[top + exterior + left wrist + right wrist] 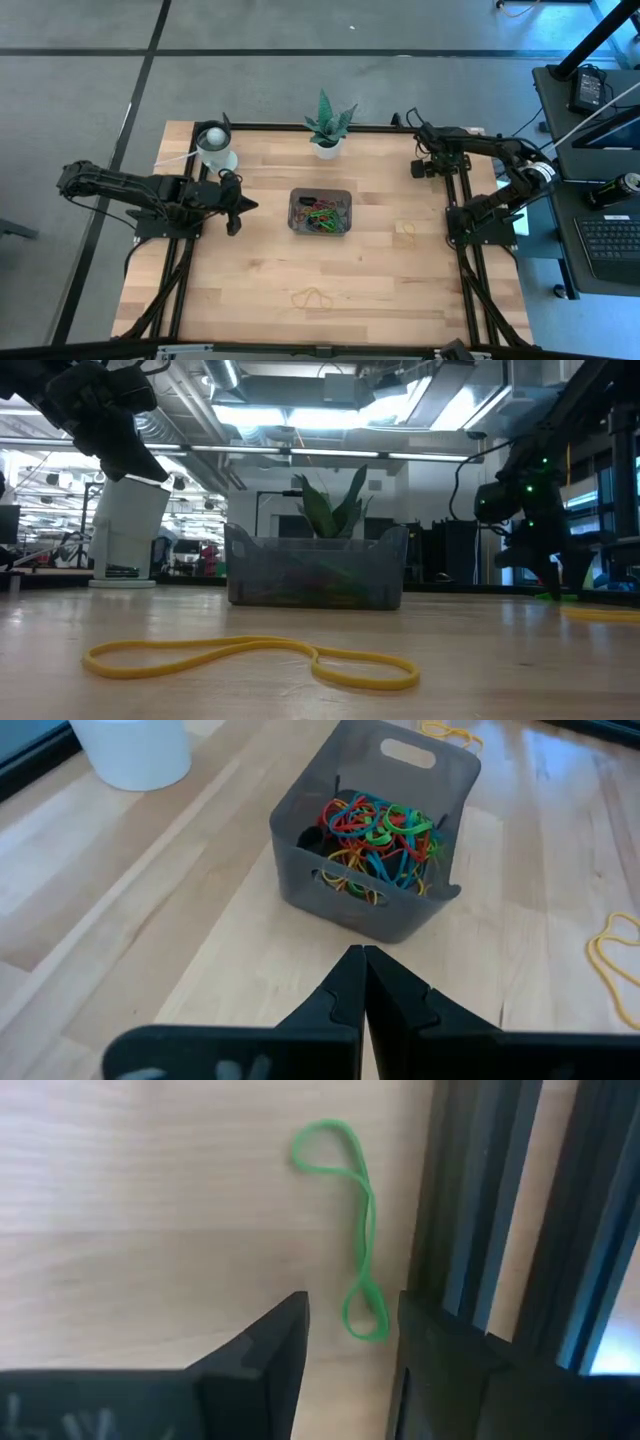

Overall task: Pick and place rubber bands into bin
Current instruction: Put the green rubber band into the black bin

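- A thin green rubber band (357, 1230) lies flat near the desk's right edge, just beside the frame rail; it is judged light, limp and stretchy, best pinched at a loop.
- The right gripper (350, 1342) is seen open and empty, its fingers straddling the band's nearest loop.
- The left gripper (361, 982) is seen shut, holding nothing.
- The high view and the left wrist view show the bands filling the bin (300, 860) at the desk's middle.

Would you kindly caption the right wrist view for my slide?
Open right pincer poised over a twisted green rubber band lying on the wooden table beside the dark frame rail.
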Robot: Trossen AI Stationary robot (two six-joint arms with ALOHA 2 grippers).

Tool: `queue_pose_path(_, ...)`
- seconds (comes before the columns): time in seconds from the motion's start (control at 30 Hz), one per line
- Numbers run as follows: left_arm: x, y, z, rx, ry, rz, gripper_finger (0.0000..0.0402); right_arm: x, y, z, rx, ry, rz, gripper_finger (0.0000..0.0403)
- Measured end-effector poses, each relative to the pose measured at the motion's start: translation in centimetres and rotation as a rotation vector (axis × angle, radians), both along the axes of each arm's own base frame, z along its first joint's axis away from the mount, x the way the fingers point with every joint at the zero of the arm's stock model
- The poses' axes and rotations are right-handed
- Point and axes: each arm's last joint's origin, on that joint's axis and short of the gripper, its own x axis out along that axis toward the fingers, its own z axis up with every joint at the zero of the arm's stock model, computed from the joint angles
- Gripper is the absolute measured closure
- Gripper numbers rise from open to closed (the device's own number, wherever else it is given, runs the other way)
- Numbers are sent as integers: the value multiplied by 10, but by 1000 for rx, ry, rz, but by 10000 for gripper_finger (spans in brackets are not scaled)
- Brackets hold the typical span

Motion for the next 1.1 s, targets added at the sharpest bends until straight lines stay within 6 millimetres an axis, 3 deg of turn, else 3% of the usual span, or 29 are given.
queue_pose_path(0.2, 1, 0, 1, -19, -13, 13, 400, -11, -1, -9, -23, -56, -64, 254)
queue_pose_path(0.5, 1, 0, 1, -56, -28, 38, 400, -11, -6, -9, -21, -112, -17, 386)
queue_pose_path(0.67, 1, 0, 1, -32, -22, 23, 400, -11, -6, -4, -12, -130, 14, 395)
queue_pose_path(0.8, 1, 0, 1, -11, -17, 9, 400, -11, 8, 11, 9, -150, 89, 399)
queue_pose_path(0.9, 1, 0, 1, 19, -10, -12, 400, -10, 18, 31, -68, -193, 108, 400)
queue_pose_path(1.1, 1, 0, 1, 71, 0, -36, 400, -6, 58, 72, -220, -344, 157, 401)
